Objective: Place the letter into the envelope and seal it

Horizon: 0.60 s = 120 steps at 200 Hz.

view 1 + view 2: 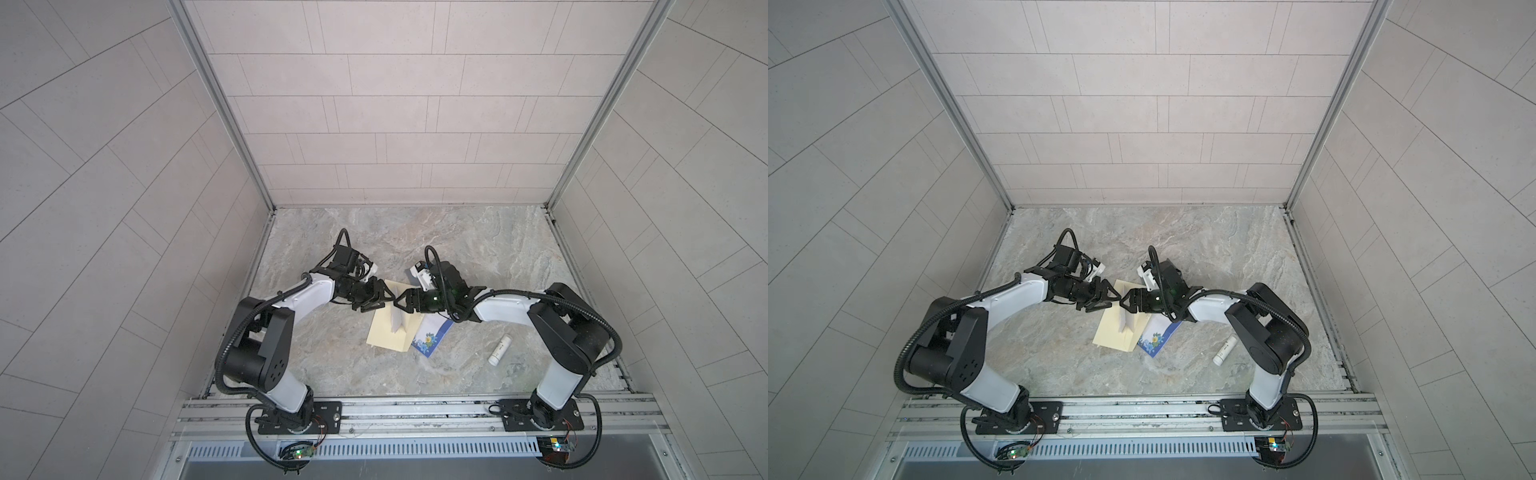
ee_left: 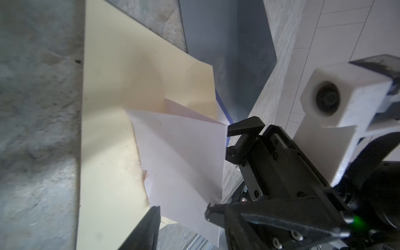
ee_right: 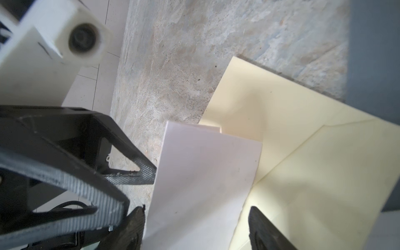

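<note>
A cream envelope (image 1: 384, 332) (image 1: 1113, 332) (image 2: 108, 151) (image 3: 303, 173) lies flat on the marble table. The white folded letter (image 1: 398, 322) (image 1: 1127, 322) (image 2: 184, 151) (image 3: 205, 173) stands up from it, its lower end at the envelope's mouth. My left gripper (image 1: 382, 300) (image 1: 1111, 301) (image 2: 181, 220) is open at the letter's upper edge, one fingertip (image 3: 151, 173) touching the paper. My right gripper (image 1: 401, 302) (image 1: 1125, 302) (image 3: 197, 227) faces it tip to tip. It is open and straddles the letter's width, with a gap on one side.
A blue floral card (image 1: 432, 334) (image 1: 1158, 338) pokes out from under the envelope's right side. A white tube (image 1: 500, 349) (image 1: 1224, 351) lies on the table near the right arm. Tiled walls enclose three sides, and a metal rail (image 1: 415, 409) runs along the front.
</note>
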Each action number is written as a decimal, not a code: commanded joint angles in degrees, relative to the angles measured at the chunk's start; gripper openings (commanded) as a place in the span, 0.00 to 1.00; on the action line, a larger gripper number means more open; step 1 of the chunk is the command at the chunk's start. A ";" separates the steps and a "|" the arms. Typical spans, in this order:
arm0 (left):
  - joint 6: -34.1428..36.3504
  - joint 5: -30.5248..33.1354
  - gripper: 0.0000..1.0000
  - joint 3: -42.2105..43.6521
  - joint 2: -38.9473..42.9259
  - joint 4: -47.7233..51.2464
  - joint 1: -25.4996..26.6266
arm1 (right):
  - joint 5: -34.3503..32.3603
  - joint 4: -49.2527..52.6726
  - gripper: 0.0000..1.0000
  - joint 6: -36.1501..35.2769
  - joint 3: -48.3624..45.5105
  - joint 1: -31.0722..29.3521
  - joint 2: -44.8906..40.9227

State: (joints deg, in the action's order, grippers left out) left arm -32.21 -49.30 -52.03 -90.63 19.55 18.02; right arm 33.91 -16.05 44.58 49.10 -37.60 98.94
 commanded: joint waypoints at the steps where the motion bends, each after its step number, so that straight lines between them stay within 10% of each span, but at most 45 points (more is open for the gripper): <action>1: -0.54 -2.25 0.61 -1.57 1.76 -1.74 0.17 | 0.04 -0.01 0.78 -1.35 0.10 -0.28 -5.70; 120: 8.44 18.23 0.69 -16.27 -7.03 19.72 9.91 | -15.50 10.77 0.79 -2.92 -5.28 3.08 -22.09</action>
State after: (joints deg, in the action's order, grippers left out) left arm -27.07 -38.50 -65.17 -95.55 31.27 26.09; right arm 21.71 -7.88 42.19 45.43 -35.31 79.83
